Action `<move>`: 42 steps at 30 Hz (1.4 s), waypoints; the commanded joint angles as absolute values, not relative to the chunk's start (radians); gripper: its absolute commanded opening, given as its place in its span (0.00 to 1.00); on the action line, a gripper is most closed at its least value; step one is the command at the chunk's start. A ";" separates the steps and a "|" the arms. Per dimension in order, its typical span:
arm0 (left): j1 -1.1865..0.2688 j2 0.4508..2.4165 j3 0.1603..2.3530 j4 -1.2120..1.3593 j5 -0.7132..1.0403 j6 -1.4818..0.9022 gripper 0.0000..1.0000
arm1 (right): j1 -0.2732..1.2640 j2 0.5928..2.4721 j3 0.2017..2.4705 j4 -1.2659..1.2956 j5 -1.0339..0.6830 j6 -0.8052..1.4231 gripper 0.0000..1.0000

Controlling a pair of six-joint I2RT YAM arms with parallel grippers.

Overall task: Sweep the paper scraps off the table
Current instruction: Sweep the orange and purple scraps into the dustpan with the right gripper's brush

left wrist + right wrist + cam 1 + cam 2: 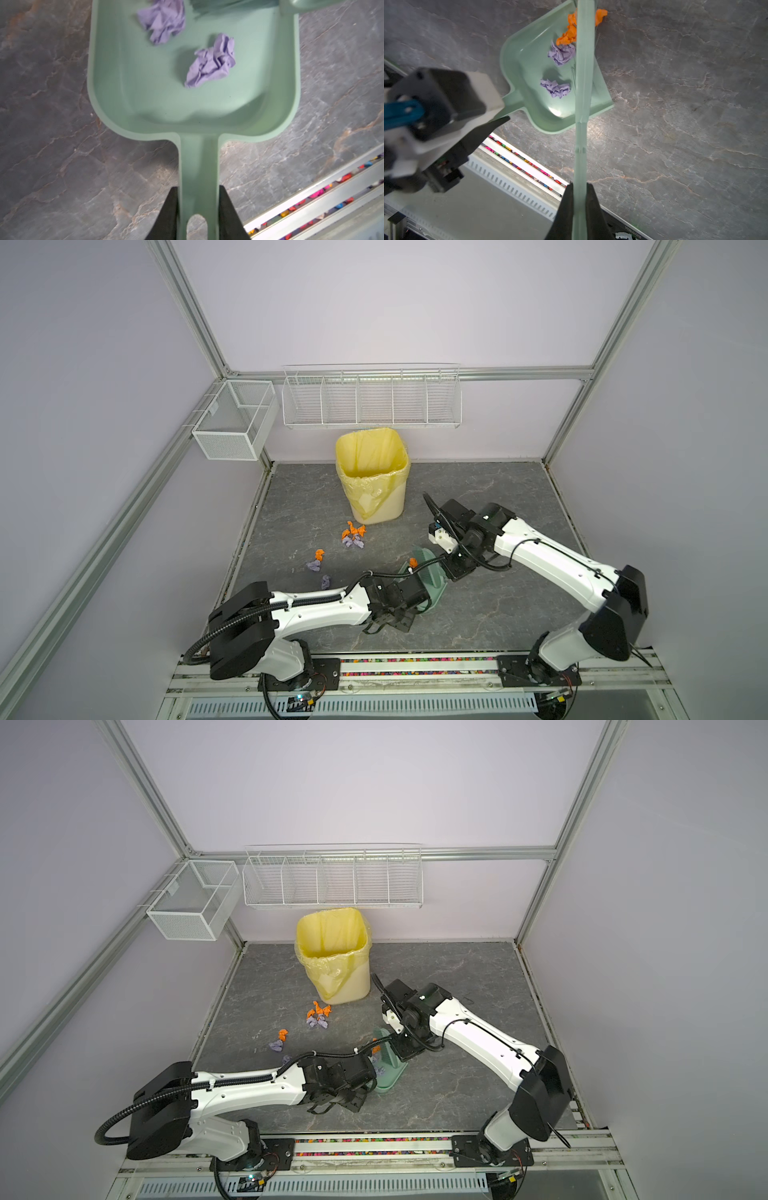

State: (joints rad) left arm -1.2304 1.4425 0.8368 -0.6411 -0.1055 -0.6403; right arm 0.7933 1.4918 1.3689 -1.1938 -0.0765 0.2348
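Two lilac paper scraps point(209, 62) lay in the dustpan point(145, 93), whose handle my left claw point(198, 207) pinched between narrowly parted jaws. My right claw point(580, 207) was clamped tight on the brush point(583, 83), with an orange wad point(568, 35) at the pan's lip. The rest sat on the table point(478, 605) at ten to eleven o'clock from the pan, well apart, the main cluster point(353, 535) just before the bin point(374, 481). I judged my left arm nearer.

Right of the cream plastic bin with yellow liner point(376, 489), the dark grey veined bench point(511, 489) lies open. Before the bin, crumpled orange and lilac paper scraps point(353, 536) and a mint-green plastic dustpan point(392, 1078) obstruct.
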 commanded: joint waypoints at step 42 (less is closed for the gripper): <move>-1.167 1.472 0.804 -0.583 -0.095 -0.649 0.00 | 0.870 1.446 1.305 -1.033 0.005 0.408 0.07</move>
